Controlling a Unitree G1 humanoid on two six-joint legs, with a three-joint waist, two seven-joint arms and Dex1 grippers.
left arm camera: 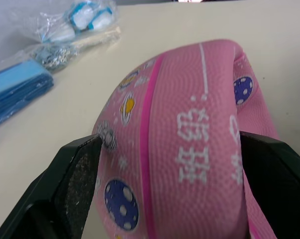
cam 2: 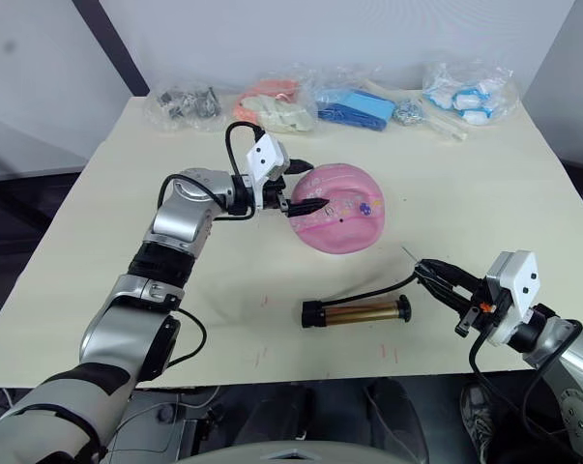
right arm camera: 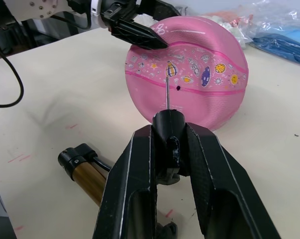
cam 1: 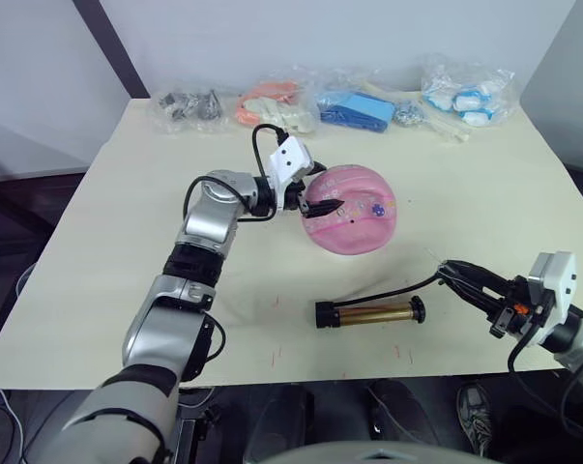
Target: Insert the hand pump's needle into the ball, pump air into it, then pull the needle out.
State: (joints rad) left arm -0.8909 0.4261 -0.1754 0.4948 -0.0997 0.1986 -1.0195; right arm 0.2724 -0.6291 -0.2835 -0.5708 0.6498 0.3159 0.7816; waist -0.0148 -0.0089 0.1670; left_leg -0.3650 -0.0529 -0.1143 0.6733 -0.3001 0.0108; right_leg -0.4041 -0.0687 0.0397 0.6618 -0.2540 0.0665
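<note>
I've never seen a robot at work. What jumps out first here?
The saggy pink rubber ball with cartoon prints sits mid-table, pinched by the left gripper. Nearer the front edge lies the gold-bronze hand pump, and its thin black hose runs to the right gripper, which holds the thin metal needle aimed at the ball. Clear bags of small items line the far edge.

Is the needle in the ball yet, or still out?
Out. The right gripper holds the needle nearly level, its tip short of the ball; the dark valve hole sits open beside it.
</note>
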